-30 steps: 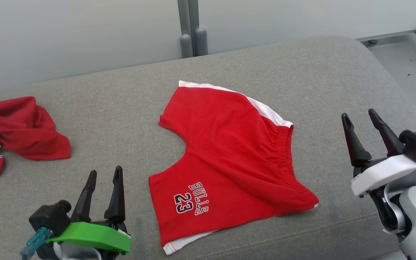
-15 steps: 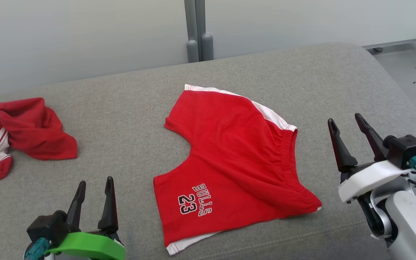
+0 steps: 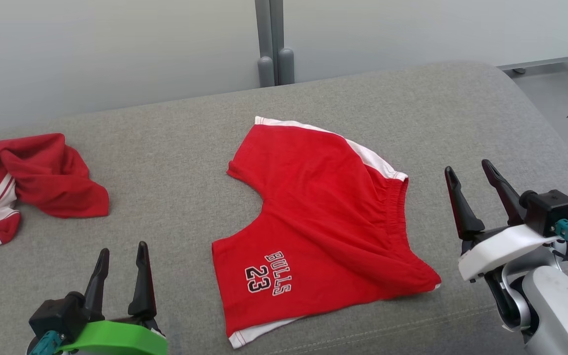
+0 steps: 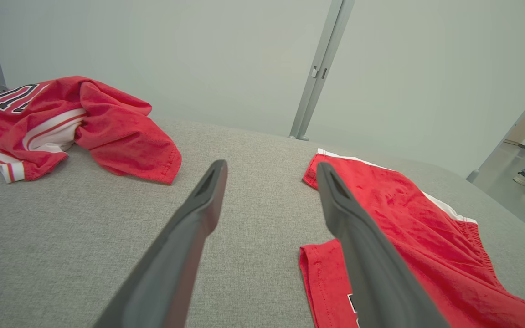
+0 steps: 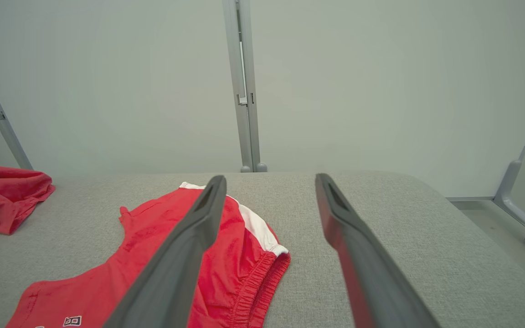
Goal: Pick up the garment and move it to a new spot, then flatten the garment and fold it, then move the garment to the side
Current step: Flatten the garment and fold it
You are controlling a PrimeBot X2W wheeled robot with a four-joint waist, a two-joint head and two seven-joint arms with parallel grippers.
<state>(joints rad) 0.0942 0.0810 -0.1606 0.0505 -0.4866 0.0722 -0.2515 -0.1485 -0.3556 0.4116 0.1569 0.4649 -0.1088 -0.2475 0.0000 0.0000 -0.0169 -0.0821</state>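
Garment: red shorts [image 3: 323, 222] of soft knit fabric, lying flat near the centre of the worktop [image 3: 165, 148]; legs toward the left end effector, waistband toward the right end effector; visible also in the left wrist view [image 4: 404, 218] and the right wrist view [image 5: 153, 246]. Waistband: gathered elastic, ribbed in appearance; a white panel runs along the far side edge; a white hem shows at the near leg opening; the crotch forms a curved notch between the two legs. Lettering [image 3: 269, 273] on the near leg: "BULLS" over "23", characters with white outline.

Worktop: padded, rounded at its edge, covered in grey woven textile with a stitched seam along the near side.

Second garment [image 3: 37, 177]: red with white stripes, crumpled in a loose heap at the far left, well apart from the shorts; dark outlined numerals show on it in the left wrist view [image 4: 84, 123], not legible.

Left end effector [image 3: 122, 248]: green mount, two tapered dark fingers spread apart, nothing between them; positioned just left of the shorts. Right end effector [image 3: 467, 166]: white mount, fingers likewise spread, empty; positioned near the waistband side, clear of the fabric.
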